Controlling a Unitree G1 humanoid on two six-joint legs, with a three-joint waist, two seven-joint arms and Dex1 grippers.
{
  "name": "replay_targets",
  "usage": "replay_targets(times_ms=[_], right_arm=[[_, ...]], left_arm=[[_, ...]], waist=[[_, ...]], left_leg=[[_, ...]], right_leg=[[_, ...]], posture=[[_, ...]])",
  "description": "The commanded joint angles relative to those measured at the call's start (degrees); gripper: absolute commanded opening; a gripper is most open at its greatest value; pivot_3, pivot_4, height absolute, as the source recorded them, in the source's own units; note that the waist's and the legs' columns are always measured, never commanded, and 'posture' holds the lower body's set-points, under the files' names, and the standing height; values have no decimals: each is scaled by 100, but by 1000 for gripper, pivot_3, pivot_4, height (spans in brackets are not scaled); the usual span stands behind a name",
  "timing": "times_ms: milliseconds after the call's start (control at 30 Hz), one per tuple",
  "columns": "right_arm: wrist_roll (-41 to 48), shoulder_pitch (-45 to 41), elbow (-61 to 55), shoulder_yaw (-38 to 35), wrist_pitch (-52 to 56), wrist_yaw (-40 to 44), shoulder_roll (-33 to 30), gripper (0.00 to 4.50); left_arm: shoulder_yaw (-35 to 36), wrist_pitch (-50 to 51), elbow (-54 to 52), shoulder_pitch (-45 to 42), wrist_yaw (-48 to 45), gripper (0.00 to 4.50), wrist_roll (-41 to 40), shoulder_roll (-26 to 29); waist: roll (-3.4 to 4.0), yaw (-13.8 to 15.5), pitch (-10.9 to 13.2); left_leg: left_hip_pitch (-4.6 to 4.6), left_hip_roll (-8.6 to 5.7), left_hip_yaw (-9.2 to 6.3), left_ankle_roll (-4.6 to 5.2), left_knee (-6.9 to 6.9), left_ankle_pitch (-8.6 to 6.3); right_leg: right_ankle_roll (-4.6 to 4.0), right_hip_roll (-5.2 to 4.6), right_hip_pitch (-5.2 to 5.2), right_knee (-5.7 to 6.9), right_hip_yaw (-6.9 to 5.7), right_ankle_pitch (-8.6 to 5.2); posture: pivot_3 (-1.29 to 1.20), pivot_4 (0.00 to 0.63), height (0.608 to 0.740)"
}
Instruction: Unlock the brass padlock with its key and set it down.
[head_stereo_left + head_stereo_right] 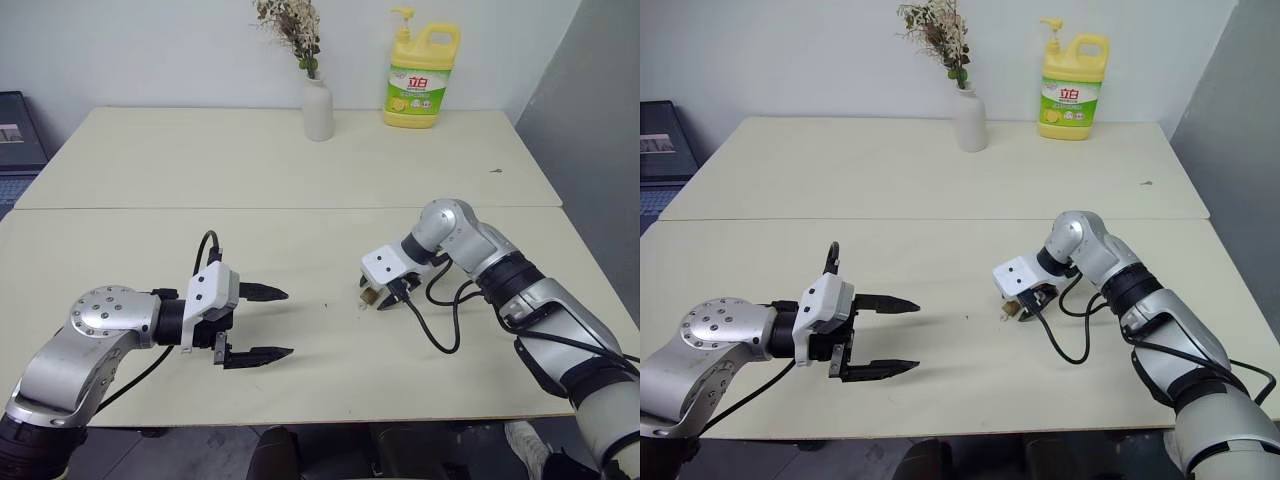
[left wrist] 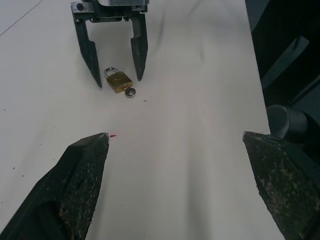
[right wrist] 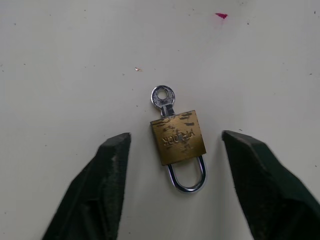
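On the far worktop (image 1: 180,160), past the seam, I see a white vase (image 1: 318,108) with dried flowers and a yellow detergent bottle (image 1: 422,78) near the back edge, both well apart from the work area. A dark laptop (image 1: 18,135) sits off the left edge. Nothing stands between my grippers and the lock; a small pink speck (image 3: 220,16) marks the surface near it.

The brass padlock (image 3: 178,137) lies flat on the near worktop, shackle shut, with the key (image 3: 163,97) sticking out of its bottom, round bow showing. The right wrist view puts it between my right gripper's fingers (image 3: 97,185), a gap left on each side, neither finger touching the body.

My right gripper (image 1: 383,297) points steeply down at the worktop, arm bent in from the right, black cable looping beside it. Its jaws stand part spread, straddling the lock, grasping nothing that I can see.

My left gripper (image 1: 262,322) hovers low over the worktop at left, pointing right toward the lock, well apart from it. Jaws spread wide, empty.
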Motion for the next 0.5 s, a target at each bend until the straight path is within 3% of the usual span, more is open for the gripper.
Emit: replay_targets(times_ms=[33,100,300,500], right_arm=[[-44,108,-248,-1,-19,140,32,1476],[-59,128,-296,-1,19,148,20,931],[-22,186,-385,-115,324,98,-43,939],[409,582,-1103,-795,1645,-159,-210,939]], left_arm=[[11,-34,-46,-69,-5,4500,-2,32],[8,-31,-45,-71,-4,4500,8,39],[16,3,-18,-78,10,4500,26,41],[106,76,160,-61,71,4500,-10,-3]], waist=[[0,-15,0],[0,-21,0],[0,-23,0],[0,0,0]], left_leg=[[1,0,0,0,0,0],[1,0,-1,0,0,0],[1,0,-1,0,0,0],[-3,-2,-3,0,1,0]], right_leg=[[0,1,0,0,1,0],[0,1,0,1,1,0],[0,1,1,1,1,0],[0,1,1,0,0,0]], posture=[[0,150,740],[0,150,740],[0,150,740],[0,150,740]])
